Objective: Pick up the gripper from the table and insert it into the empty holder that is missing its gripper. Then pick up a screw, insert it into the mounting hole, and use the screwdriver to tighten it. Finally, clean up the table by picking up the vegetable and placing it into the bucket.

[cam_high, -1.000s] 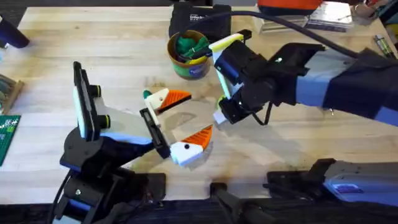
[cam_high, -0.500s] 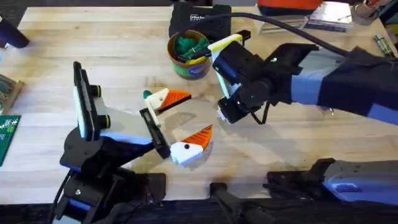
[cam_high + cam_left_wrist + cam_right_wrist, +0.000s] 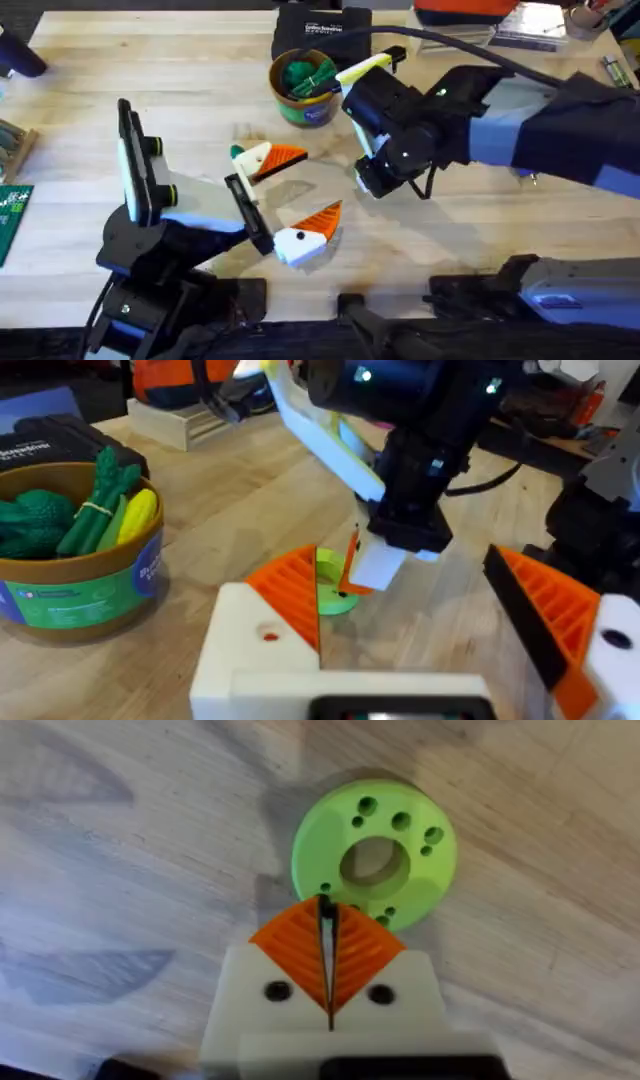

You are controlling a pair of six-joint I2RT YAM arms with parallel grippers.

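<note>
overhead: our R gripper [image 3: 372, 182] points down mid-table, bucket [image 3: 303, 88] just beyond it | L wrist: our L gripper [image 3: 420, 620] spread, nothing held, bucket off to its side | R wrist: R pads [image 3: 300, 948] pressed together, green ring [image 3: 374, 854] just past tips

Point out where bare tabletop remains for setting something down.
Free: wood between the bucket and the table's far-left edge, and near the right tool. Crowded: the centre, around the left tool and green ring.
</note>
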